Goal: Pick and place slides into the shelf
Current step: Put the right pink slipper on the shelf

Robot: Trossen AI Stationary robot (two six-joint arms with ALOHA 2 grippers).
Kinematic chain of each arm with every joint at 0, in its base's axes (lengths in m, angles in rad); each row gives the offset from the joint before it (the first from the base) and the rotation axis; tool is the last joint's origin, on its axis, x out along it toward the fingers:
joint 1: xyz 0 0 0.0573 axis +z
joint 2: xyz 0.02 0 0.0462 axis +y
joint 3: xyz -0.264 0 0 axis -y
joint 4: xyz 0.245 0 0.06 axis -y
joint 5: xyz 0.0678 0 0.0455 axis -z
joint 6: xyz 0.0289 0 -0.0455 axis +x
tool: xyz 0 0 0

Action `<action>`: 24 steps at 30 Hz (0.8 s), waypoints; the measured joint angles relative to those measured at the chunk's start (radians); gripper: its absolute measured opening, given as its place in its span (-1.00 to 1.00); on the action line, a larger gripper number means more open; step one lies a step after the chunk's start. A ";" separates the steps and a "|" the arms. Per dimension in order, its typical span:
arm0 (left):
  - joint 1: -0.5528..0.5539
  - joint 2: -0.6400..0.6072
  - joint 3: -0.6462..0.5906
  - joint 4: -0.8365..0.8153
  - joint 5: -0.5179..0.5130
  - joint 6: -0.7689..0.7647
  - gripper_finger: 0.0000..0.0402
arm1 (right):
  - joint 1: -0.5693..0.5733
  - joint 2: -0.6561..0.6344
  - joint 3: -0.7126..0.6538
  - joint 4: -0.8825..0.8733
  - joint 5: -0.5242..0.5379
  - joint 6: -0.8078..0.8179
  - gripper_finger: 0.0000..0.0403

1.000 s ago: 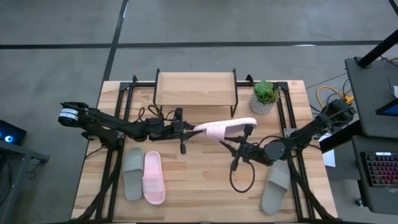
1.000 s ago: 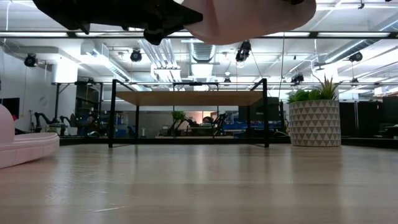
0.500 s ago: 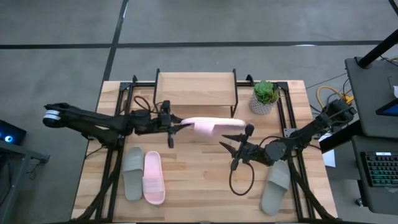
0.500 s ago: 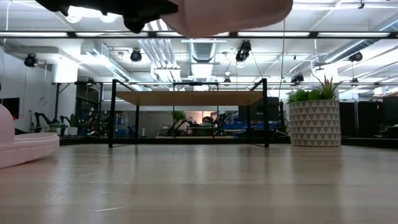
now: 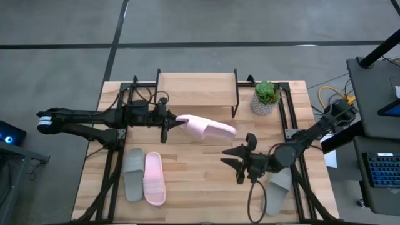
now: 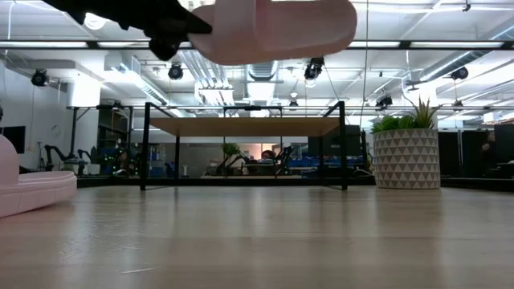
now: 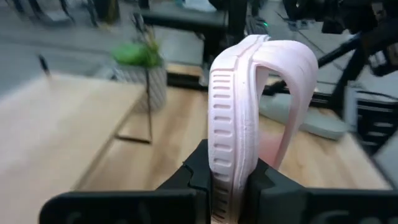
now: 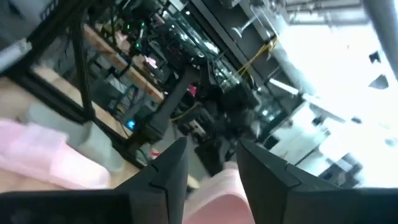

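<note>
because the left gripper pinches only the edge of the sole, the pink slide juts out ahead of its fingers in the air, just short of the shelf, and it looks light and stiff enough not to droop. the foam probably gives under the fingers. the right gripper hangs empty and spread, nearer the table's front.

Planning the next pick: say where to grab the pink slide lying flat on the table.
Grip the pink slide on the table across its wide strap, coming straight down. It lies sole-down with the strap arching up; the grey slide sits close along one side, so pinching the sole's edges looks cramped.
</note>
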 joint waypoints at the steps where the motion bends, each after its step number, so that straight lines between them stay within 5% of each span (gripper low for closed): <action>1: 0.017 0.000 0.012 -0.031 0.042 -0.027 -0.94 | 0.008 0.000 0.003 -0.002 0.006 -0.040 -0.34; 6: 0.070 0.015 0.048 -0.147 0.210 -0.113 -0.94 | 0.022 0.008 0.006 -0.011 0.044 -0.159 -0.25; 11: 0.082 0.014 0.051 -0.169 0.328 -0.118 -0.94 | 0.021 0.021 0.005 -0.102 0.197 -0.204 -0.10; 14: 0.088 0.011 0.051 -0.172 0.356 -0.140 -0.94 | 0.026 0.033 0.006 -0.130 0.294 -0.258 -0.02; 21: 0.111 0.010 0.051 -0.172 0.355 -0.139 -0.94 | 0.059 0.043 0.037 -0.143 0.314 -0.283 0.07; 24: 0.133 0.010 0.051 -0.187 0.431 -0.098 -0.94 | 0.096 0.043 0.054 -0.201 0.315 -0.344 0.08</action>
